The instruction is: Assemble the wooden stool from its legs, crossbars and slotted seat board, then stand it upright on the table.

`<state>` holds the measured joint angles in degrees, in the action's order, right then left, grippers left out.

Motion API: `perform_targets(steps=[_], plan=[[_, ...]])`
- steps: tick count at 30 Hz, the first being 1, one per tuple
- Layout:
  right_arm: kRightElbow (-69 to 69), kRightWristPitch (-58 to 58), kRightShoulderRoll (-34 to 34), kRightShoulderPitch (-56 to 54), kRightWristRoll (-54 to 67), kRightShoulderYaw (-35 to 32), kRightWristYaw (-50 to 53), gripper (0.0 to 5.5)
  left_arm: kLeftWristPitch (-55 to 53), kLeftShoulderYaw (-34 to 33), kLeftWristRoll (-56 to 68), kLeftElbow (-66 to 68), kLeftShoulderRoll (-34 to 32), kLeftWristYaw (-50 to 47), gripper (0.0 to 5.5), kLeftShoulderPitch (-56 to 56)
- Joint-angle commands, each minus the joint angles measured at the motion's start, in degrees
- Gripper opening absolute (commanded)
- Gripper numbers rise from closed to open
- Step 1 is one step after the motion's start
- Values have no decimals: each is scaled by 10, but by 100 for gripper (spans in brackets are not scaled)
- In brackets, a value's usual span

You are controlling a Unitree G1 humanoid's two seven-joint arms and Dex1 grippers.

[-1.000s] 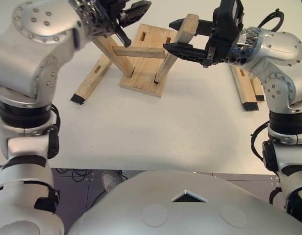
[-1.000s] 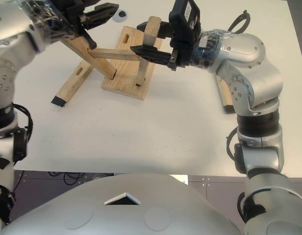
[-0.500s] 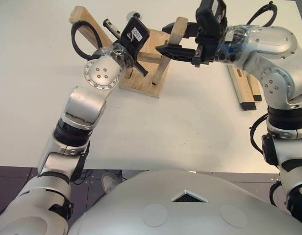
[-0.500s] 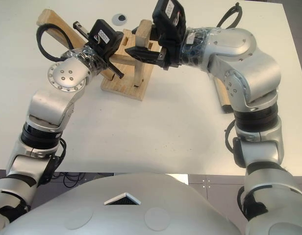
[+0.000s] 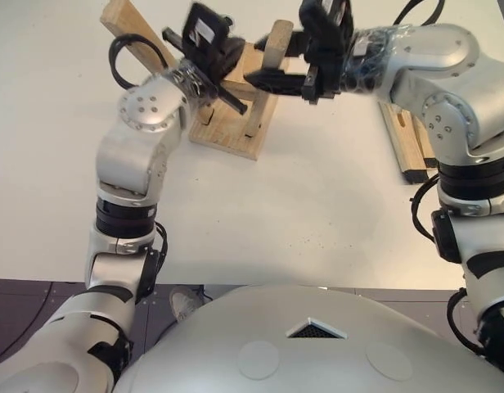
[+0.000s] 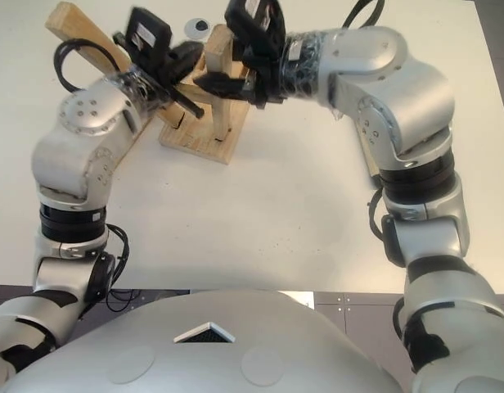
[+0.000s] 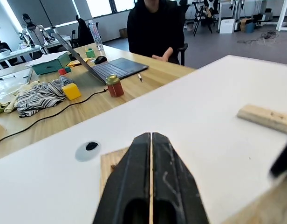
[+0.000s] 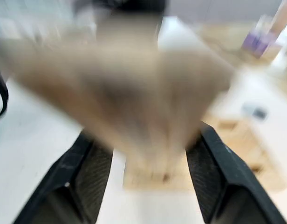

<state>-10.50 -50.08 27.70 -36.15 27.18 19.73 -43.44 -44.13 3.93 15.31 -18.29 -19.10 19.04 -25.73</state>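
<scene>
One leg (image 5: 276, 37) stands upright on the seat board (image 5: 227, 137), clamped by the right pincer (image 5: 268, 61), apparently to steady it in its slot; the left pincer (image 7: 151, 138) alongside is closed and empty.

The seat board (image 5: 231, 139) lies far back on the tabletop (image 5: 317, 213), one leg (image 5: 278, 39) standing on it. Spare legs (image 5: 403, 151) lie well to its right.

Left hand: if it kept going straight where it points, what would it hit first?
Probably nothing near: past the left hand lies bare white table, with the seat board just below it. Depth is unclear.
</scene>
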Motion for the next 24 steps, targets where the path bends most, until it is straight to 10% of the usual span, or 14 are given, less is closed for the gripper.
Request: perform_targets(steps=[1, 10, 16, 24], plan=[[-2, 7, 6, -3, -11, -7, -10, 308, -47, -94, 67, -29, -15, 11, 61, -87], [-45, -2, 31, 83, -88, -11, 62, 256, -53, -292, 91, 84, -157, -27, 61, -194], [-82, -44, -77, 122, -169, -62, 270, 145, 96, -188, -11, 179, -257, 105, 0, -5], [-98, -109, -212, 29, -221, 8, 369, 20, 71, -22, 26, 22, -125, 136, 0, 65]])
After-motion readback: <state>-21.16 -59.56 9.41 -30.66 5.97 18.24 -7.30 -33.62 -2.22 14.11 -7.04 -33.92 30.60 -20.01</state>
